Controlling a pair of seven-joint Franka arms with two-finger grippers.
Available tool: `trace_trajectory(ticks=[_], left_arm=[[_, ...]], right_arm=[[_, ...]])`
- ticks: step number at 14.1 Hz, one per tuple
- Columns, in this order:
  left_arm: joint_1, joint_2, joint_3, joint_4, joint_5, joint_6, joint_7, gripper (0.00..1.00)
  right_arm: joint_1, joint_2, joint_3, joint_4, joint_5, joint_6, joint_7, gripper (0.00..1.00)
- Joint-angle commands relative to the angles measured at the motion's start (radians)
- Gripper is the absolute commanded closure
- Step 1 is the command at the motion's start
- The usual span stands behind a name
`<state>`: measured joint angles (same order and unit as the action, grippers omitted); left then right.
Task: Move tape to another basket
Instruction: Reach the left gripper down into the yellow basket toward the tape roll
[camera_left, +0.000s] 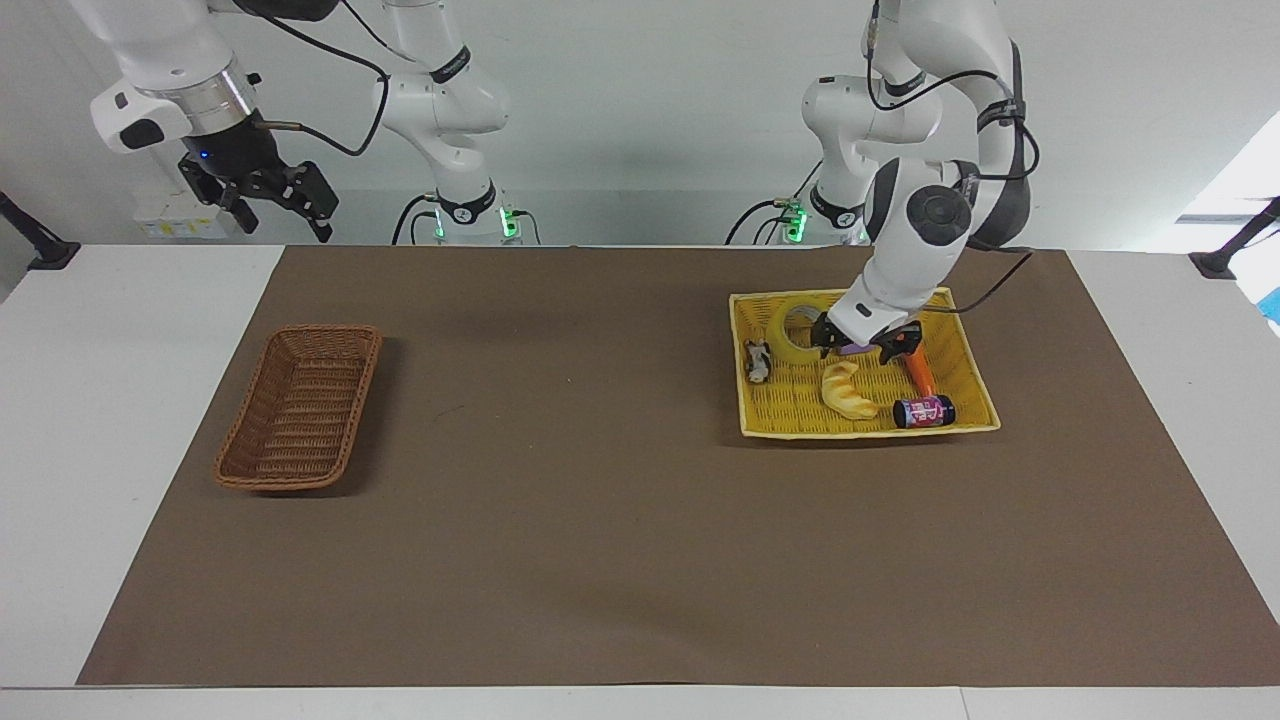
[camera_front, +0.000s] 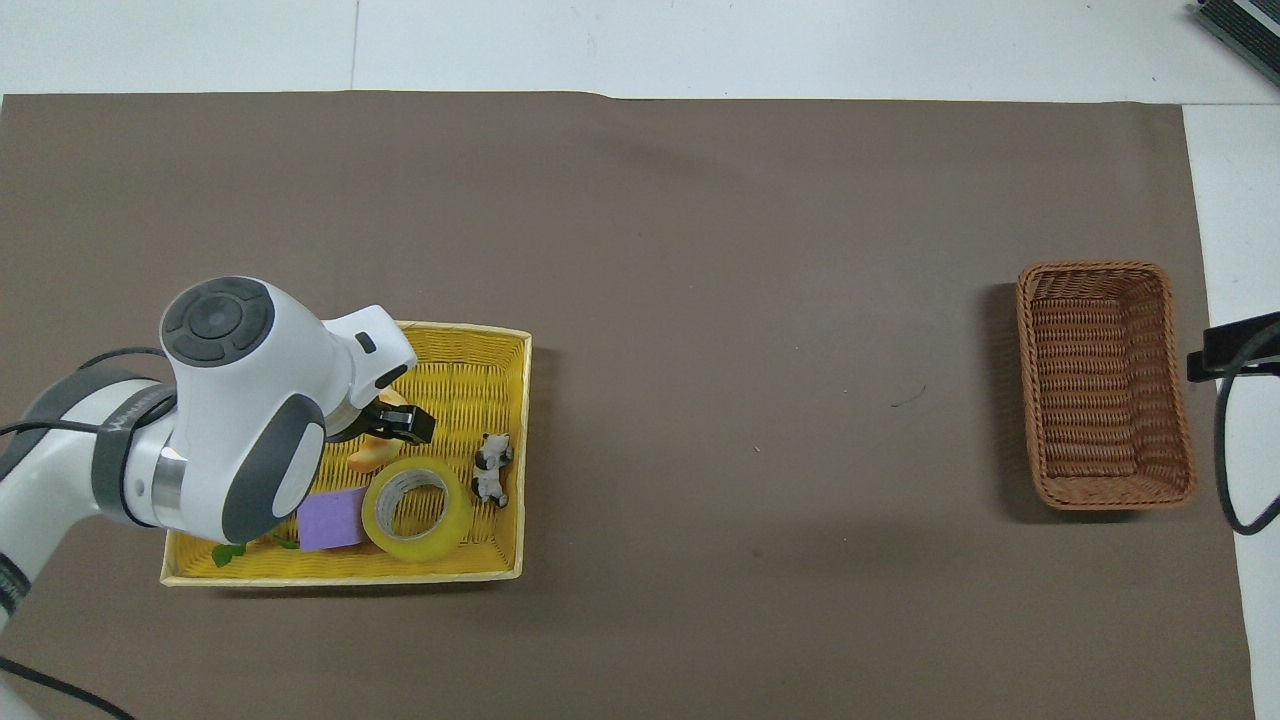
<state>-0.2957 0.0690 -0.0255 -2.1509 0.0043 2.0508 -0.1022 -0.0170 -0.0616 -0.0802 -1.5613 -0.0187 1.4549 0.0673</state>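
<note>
The ring-shaped roll of translucent yellow packing tape (camera_front: 417, 508) lies in the flat bright yellow woven basket (camera_front: 520, 420), not yet gripped, as the left hand (camera_left: 866, 345) hovers beside it, fingers spread and empty. The narrow dark brown wicker basket (camera_left: 300, 418), well apart toward the right arm's end, holds nothing. The right hand (camera_left: 268, 200), spread, waits aloft.

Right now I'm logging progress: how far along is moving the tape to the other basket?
Nothing is done yet: the tape lies in the yellow basket beside the purple block. In hand: the left gripper, open and empty, hangs over that basket next to the tape. The right gripper waits, open, raised at its own end. Left: grasp the tape, carry it across and drop it into the brown wicker basket.
</note>
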Motion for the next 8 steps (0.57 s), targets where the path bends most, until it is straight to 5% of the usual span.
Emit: trace_trajectory(ticks=[1,3,8], left_arm=[[-0.014,-0.058,0.018,-0.073,-0.014,0.002,-0.005,0.12],[-0.014,-0.06,0.018,-0.076,-0.014,0.003,-0.002,0.23],[-0.046,-0.063,0.018,-0.079,-0.014,0.002,0.013,0.28]], right_arm=[[-0.008,-0.026,0.002,-0.029,-0.004,0.004,-0.026,0.0],[-0.008,-0.026,0.002,-0.029,-0.004,0.004,-0.026,0.0],[-0.008,-0.026,0.002,-0.029,-0.003,0.004,-0.026,0.0]])
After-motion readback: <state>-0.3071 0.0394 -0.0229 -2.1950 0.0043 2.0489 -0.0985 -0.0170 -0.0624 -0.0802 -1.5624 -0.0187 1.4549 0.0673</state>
